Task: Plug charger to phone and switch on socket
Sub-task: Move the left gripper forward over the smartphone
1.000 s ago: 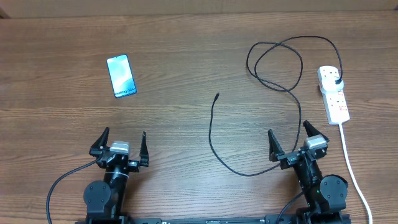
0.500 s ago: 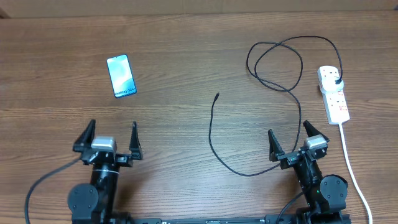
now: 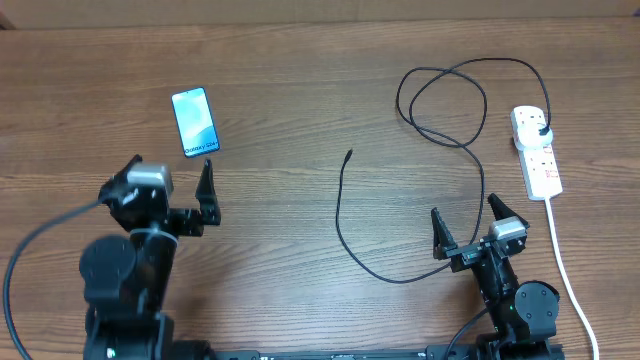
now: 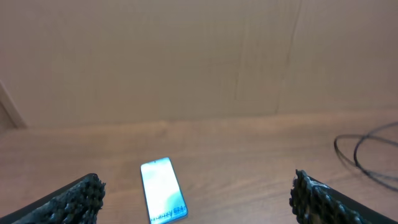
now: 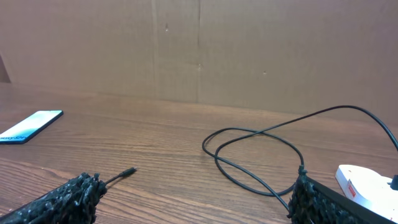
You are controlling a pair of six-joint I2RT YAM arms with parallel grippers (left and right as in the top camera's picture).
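Left gripper point(image 3: 171, 162) is released and empty, fingers wide, just short of the phone point(image 3: 195, 122). The phone lies flat with its screen lit, far-left on the table point(image 3: 280, 80). Right gripper point(image 3: 463, 205) is also spread and empty, with the charger point(image 3: 338, 210) cable running past it. The connector tip point(image 3: 349, 154) lies loose mid-table, well apart from the phone. The plug end point(image 3: 541, 131) sits in the socket point(image 3: 545, 172), far right.

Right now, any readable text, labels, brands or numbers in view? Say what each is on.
One line can be quoted.
phone: a dark line of writing near the lower edge of the cyan screen, reading "Galaxy S24+".
socket: small red marks on the white body, too small to tell if they are words or symbols.
No other writing shows in any view.
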